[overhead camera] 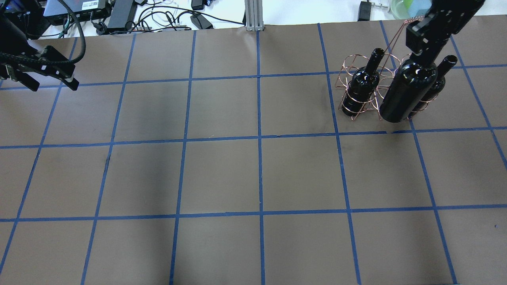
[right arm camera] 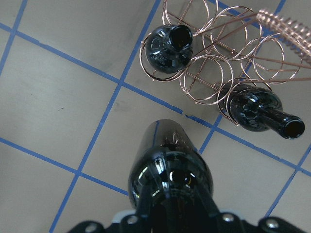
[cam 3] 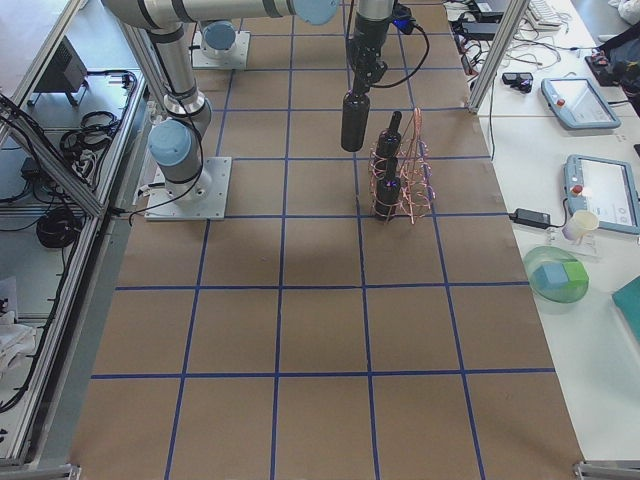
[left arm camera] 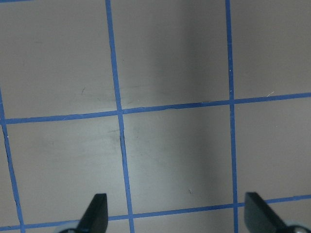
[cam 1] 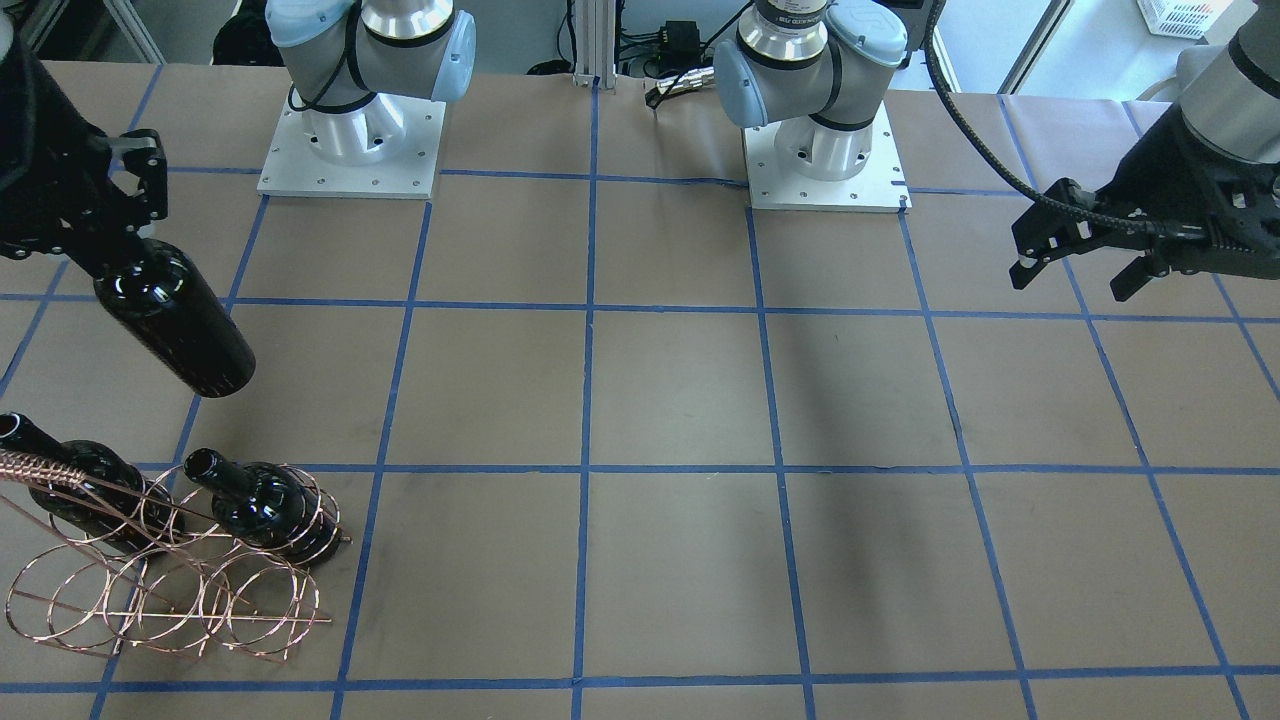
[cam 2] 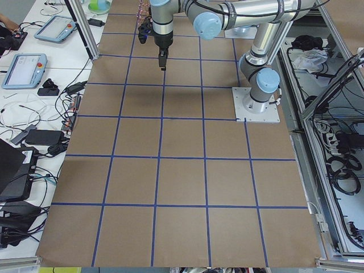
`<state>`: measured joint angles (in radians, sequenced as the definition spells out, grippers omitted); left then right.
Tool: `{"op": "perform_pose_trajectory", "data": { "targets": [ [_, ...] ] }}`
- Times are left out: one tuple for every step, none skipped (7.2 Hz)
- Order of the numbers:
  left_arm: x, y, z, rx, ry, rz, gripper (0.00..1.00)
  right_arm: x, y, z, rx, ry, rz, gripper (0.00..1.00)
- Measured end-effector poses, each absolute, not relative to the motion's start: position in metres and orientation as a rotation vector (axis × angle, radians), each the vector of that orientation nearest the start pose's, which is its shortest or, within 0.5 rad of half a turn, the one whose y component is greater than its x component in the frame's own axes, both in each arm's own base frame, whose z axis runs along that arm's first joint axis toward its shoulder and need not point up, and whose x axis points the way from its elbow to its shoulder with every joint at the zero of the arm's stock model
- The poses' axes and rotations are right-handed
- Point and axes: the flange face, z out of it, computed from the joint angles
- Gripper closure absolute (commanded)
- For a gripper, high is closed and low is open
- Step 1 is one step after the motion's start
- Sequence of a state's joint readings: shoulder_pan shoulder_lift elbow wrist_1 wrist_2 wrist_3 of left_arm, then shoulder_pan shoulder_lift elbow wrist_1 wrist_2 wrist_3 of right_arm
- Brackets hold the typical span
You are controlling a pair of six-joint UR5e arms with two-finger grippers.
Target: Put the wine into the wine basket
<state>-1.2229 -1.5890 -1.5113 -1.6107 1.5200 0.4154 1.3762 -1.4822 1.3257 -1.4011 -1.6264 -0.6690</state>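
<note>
Closest to the right wrist camera, the wine bottle (right arm camera: 170, 170) hangs neck-up at lower centre. Its neck is clenched in the right gripper (overhead camera: 420, 49), clear of the table, just short of the wine basket (right arm camera: 214, 77) at upper right, where two other bottles (right arm camera: 167, 46) stand. I judge it heavy, slick, brittle glass, so the neck hold suits. At the bottom of its wrist view, the left gripper (left arm camera: 177, 218) is spread, empty.

Neck of held wine (overhead camera: 408, 93) hidden inside right hand (overhead camera: 420, 55), wine basket (cam 1: 50, 470) cropped at front view's edge
</note>
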Motion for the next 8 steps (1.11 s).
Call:
{"op": "perform_pose_trajectory", "data": {
  "targets": [
    [0.036, -0.517, 0.504, 0.103, 3.185, -0.031, 0.00, 0.008, -0.541, 0.547, -0.768, 3.092, 0.042, 1.00],
    [0.026, -0.518, 0.505, 0.098, 3.179, -0.032, 0.00, 0.000, -0.545, 0.547, -0.777, 3.094, 0.018, 1.00],
    [0.012, -0.519, 0.506, 0.094, 3.174, -0.035, 0.00, -0.004, -0.553, 0.544, -0.781, 3.099, -0.011, 1.00],
    [0.001, -0.520, 0.506, 0.095, 3.170, -0.037, 0.00, -0.007, -0.562, 0.539, -0.784, 3.097, -0.039, 1.00],
    [-0.005, -0.520, 0.506, 0.085, 3.168, -0.037, 0.00, -0.008, -0.573, 0.531, -0.785, 3.092, -0.063, 1.00],
    [-0.013, -0.520, 0.507, 0.061, 3.168, -0.038, 0.00, -0.010, -0.581, 0.525, -0.785, 3.090, -0.082, 1.00],
    [-0.028, -0.520, 0.506, 0.034, 3.168, -0.037, 0.00, -0.011, -0.589, 0.518, -0.784, 3.083, -0.097, 1.00],
    [-0.049, -0.521, 0.505, 0.008, 3.169, -0.033, 0.00, -0.011, -0.597, 0.510, -0.782, 3.073, -0.112, 1.00]
  ]
}}
